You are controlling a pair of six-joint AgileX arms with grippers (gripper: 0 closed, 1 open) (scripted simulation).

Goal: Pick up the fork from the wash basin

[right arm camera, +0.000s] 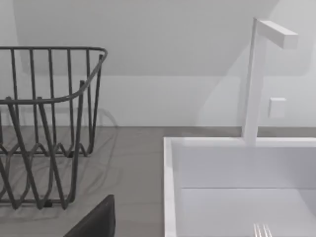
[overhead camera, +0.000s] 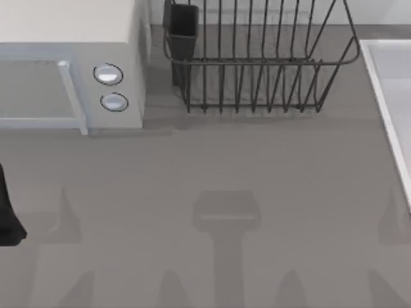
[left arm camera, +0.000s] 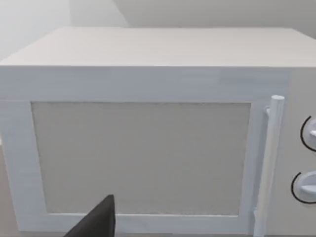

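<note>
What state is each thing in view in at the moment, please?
microwave: door shut.
dish rack: upright on the table, a dark cup hung on its corner.
wash basin: holds the fork.
fork: tines lying inside the wash basin, ungrasped.
faucet: no water running.

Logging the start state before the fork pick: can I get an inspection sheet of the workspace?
Surface: plain grey table, arm shadows on it.
Job's things: pale rectangular wash basin at the table's right edge; silver fork tines lying inside it.
Clutter: black wire dish rack at the back; white microwave-like box back left.
Grippers: left gripper's dark finger facing the box; right gripper's finger facing the basin.
Cables: nothing seen.
Surroundings: white faucet behind the basin, pale wall.
</note>
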